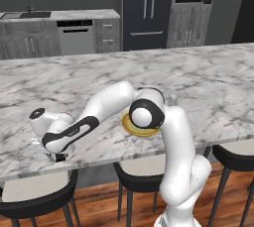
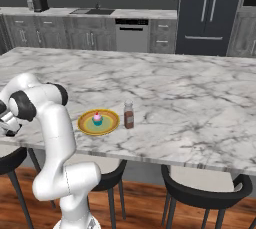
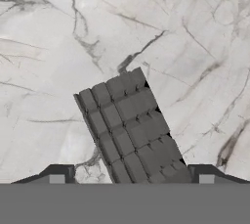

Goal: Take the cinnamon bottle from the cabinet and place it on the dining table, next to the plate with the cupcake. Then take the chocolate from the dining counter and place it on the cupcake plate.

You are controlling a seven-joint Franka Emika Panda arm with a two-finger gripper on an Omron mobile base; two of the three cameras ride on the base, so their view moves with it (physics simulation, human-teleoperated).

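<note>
Chocolate [image 3: 131,132] lies flat on the dining counter [image 3: 195,47], well off to the left of the plate as you face the slab, and in the hand view it sits right between the two finger tips, its near end running under the bottom of the frame. You can see the gripper [image 3: 131,175] straddling it with the tips spread either side of the bar and a gap showing only on the left, so the jaws are apart and not clamped on it; whether they're already touching the bar's edges lower down, I can't tell from this angle. In the left base view the gripper [image 1: 59,155] is down at the near edge of the slab, arm stretched low to the left. First half looks done: the cinnamon bottle [image 2: 129,115] stands upright on the marble just beside the plate [image 2: 111,125], to its right in the right base view, not touching it. The cupcake [image 2: 97,119] sits in the plate's centre. Left for you: close on the chocolate, lift it, carry it across to the plate and set it down beside the cupcake.
</note>
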